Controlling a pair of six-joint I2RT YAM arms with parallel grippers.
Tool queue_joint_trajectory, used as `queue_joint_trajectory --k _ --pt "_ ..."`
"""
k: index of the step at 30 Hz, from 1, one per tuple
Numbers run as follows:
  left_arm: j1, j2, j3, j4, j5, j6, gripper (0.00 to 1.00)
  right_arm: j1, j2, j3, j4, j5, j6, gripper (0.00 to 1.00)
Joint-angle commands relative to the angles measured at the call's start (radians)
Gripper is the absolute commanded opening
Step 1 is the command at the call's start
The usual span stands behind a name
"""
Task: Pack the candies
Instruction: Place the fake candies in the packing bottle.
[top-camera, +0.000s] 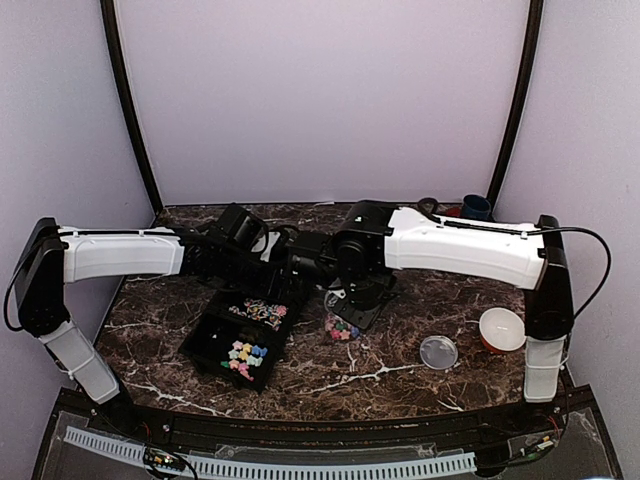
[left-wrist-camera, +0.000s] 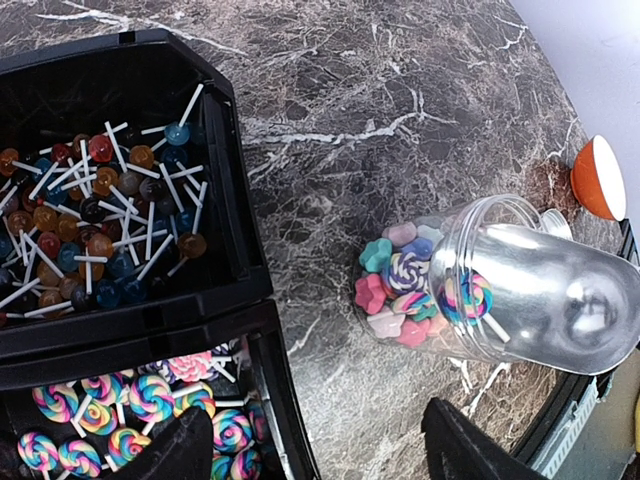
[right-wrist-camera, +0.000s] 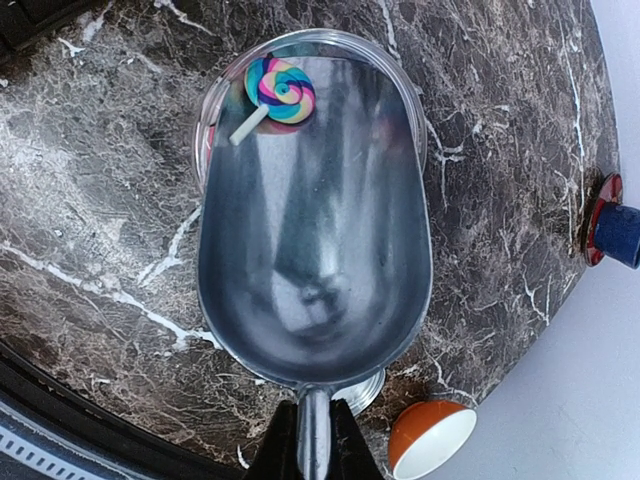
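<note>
The candies show in the left wrist view: brown and blue stick sweets (left-wrist-camera: 100, 225) and swirl lollipops (left-wrist-camera: 150, 395) lie in the black tray (left-wrist-camera: 240, 200), in separate compartments. Pastel flower sweets (left-wrist-camera: 390, 290) fill the clear jar (left-wrist-camera: 450, 250). My right gripper (right-wrist-camera: 315, 445) is shut on the handle of a metal scoop (right-wrist-camera: 315, 230). The scoop's tip rests over the jar's mouth (right-wrist-camera: 300, 40), with one swirl lollipop (right-wrist-camera: 280, 88) lying in it. My left gripper (left-wrist-camera: 325, 455) is open and empty, above the table between the tray and the jar.
An orange and white bowl (top-camera: 502, 328) and a clear round lid (top-camera: 438, 352) sit right of the jar. A blue cup (top-camera: 476, 207) stands at the back right. The tray (top-camera: 240, 335) lies left of centre. Both arms meet over the middle.
</note>
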Motion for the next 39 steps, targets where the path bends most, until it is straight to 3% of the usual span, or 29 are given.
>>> queue_joint_trajectory --k 1,18,27,32,35,39 --pt "-0.005 -0.039 -0.021 0.02 0.009 -0.005 0.75 -0.011 0.047 0.008 0.032 -0.031 -0.001 0.05" --pt "-0.005 -0.044 -0.028 0.021 0.009 -0.004 0.75 -0.011 0.05 0.061 0.032 -0.009 -0.003 0.06" --pt "-0.005 -0.037 -0.024 0.023 0.019 -0.006 0.75 -0.011 0.052 0.07 0.033 -0.017 -0.005 0.19" --pt "-0.005 -0.035 -0.025 0.021 0.022 -0.007 0.75 -0.01 0.053 0.092 0.032 -0.011 -0.009 0.01" --pt "-0.005 -0.035 -0.027 0.02 0.022 -0.008 0.75 -0.009 0.051 0.108 0.032 0.007 -0.005 0.06" --pt "-0.005 -0.033 -0.029 0.023 0.024 -0.008 0.75 -0.01 0.049 0.121 0.032 0.006 -0.008 0.05"
